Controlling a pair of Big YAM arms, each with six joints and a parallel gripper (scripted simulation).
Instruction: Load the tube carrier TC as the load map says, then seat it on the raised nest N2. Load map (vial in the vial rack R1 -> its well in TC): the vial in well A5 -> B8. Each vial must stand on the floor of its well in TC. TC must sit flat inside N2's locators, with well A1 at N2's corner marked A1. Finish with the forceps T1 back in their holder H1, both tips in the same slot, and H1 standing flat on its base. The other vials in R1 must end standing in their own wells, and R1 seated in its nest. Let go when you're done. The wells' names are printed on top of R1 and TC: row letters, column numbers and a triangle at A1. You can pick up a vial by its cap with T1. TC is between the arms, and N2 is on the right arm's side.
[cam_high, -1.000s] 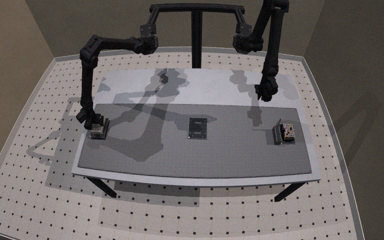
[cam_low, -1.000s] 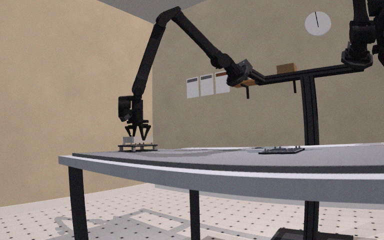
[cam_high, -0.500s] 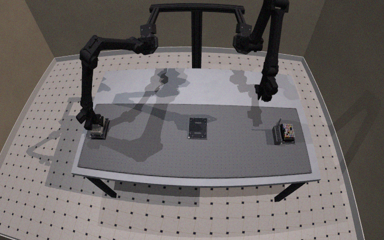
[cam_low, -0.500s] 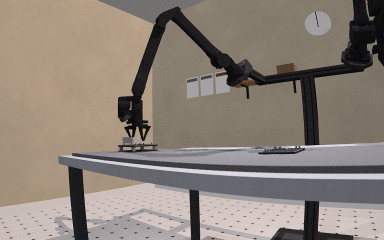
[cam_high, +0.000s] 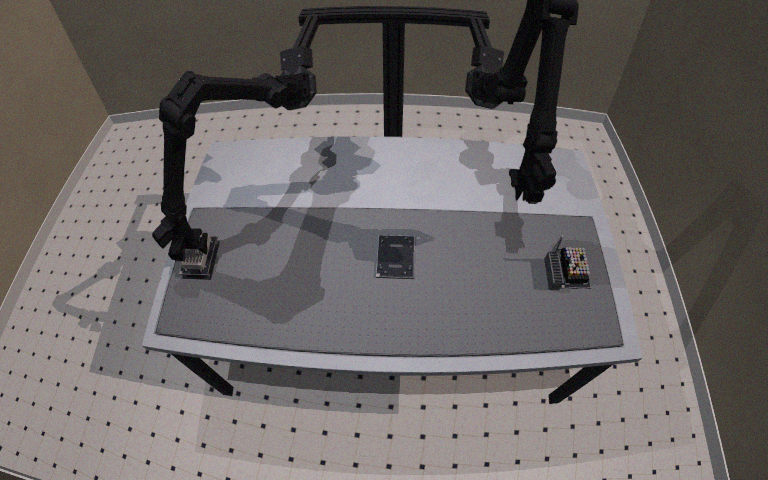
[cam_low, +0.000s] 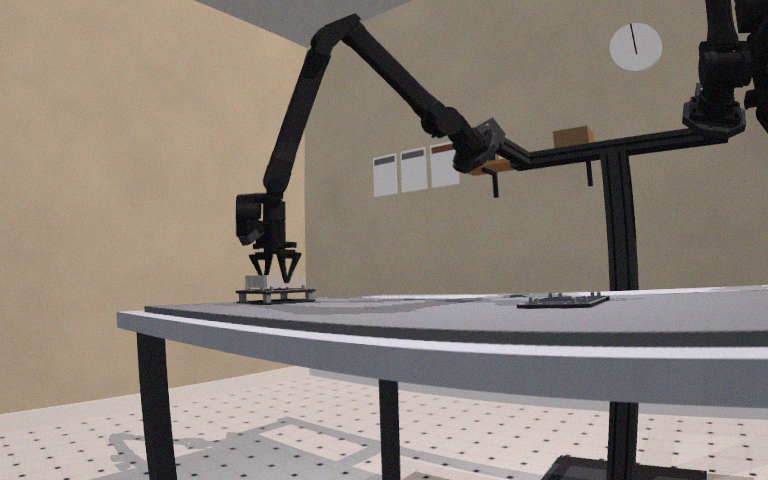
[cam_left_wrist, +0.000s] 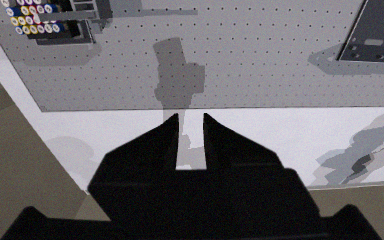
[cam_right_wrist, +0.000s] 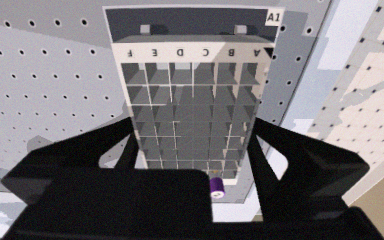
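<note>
"Tube carrier (cam_high: 194, 261) (cam_low: 256, 281) (cam_right_wrist: 192, 52): where is it?"

"Near the right edge of the worktop (cam_high: 351, 328) (cam_low: 441, 343) (cam_right_wrist: 65, 112), upright over the raised stand (cam_high: 212, 251) (cam_low: 303, 292) (cam_right_wrist: 192, 19). Its triangle is at the stand's A1 corner. I can't tell whether it's fully down."

"And the right claw (cam_high: 191, 246) (cam_low: 276, 277) (cam_right_wrist: 193, 120)?"

"Grasping the carrier, fingers on opposite sides."

"Any vial inside?"

"One purple-capped vial (cam_right_wrist: 216, 187), at the end away from the printed letters."

"The left claw (cam_high: 519, 195) (cam_left_wrist: 191, 119)?"

"Released, fingers slightly apart with nothing between them, above the back of the worktop toward the left edge."

"What's below that side?"

"The vial rack (cam_high: 567, 262) (cam_left_wrist: 37, 19) near the left edge, with the tweezer holder (cam_high: 555, 272) (cam_left_wrist: 103, 7) just beside it. The tweezers (cam_high: 557, 244) (cam_left_wrist: 67, 16) lean up out of the holder."
</note>
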